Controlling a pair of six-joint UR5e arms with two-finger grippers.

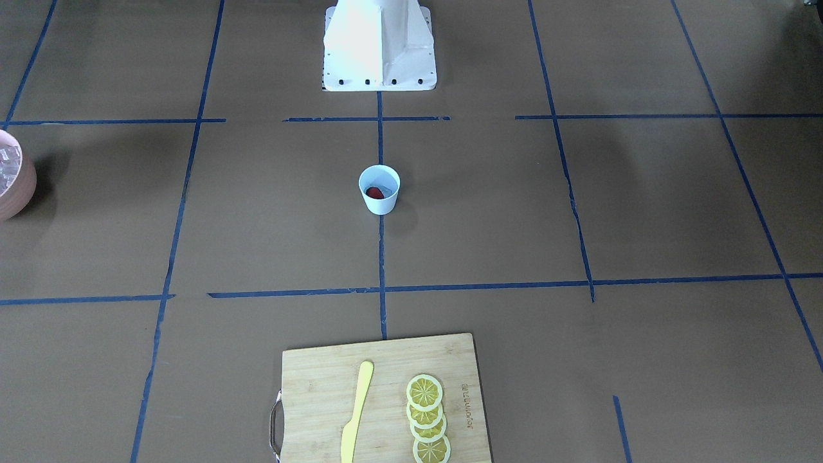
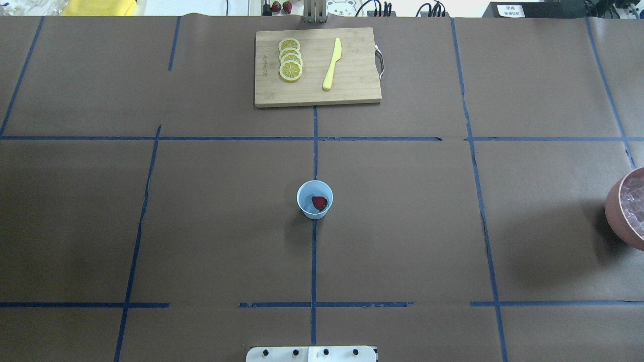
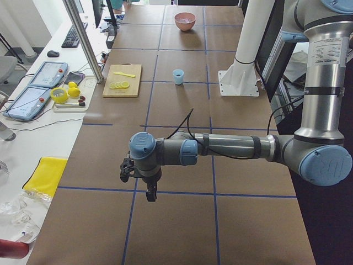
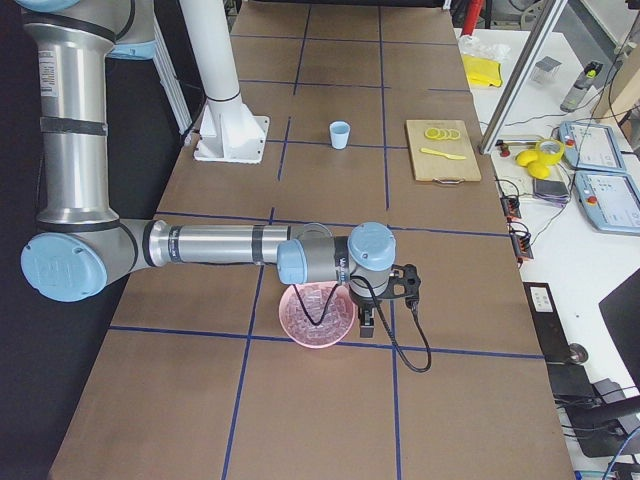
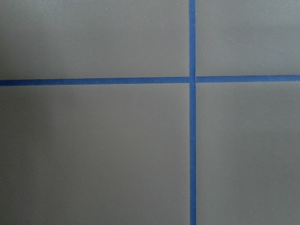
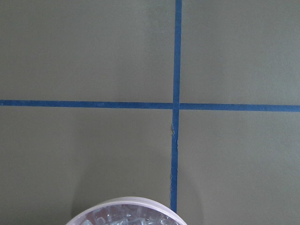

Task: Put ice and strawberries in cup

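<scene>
The pale blue cup (image 2: pixel 315 211) stands upright at the table's middle, on the centre tape line; it also shows in the front view (image 1: pixel 379 202). One dark-red strawberry (image 2: pixel 319 202) lies inside it. I cannot tell whether ice is in the cup. Clear ice cubes (image 4: pixel 318 308) fill the pink bowl (image 2: pixel 616 211) at the table's right end. My right gripper (image 4: pixel 367 322) hangs beside that bowl's far side. My left gripper (image 3: pixel 150 194) hangs over bare table at the left end. Both show only in side views, so I cannot tell if they are open or shut.
A wooden cutting board (image 2: pixel 352 93) lies at the table's far edge with several lemon slices (image 2: pixel 290 65) and a yellow knife (image 2: pixel 332 64). The robot's white base (image 1: pixel 379 51) stands behind the cup. Blue tape lines cross the brown table.
</scene>
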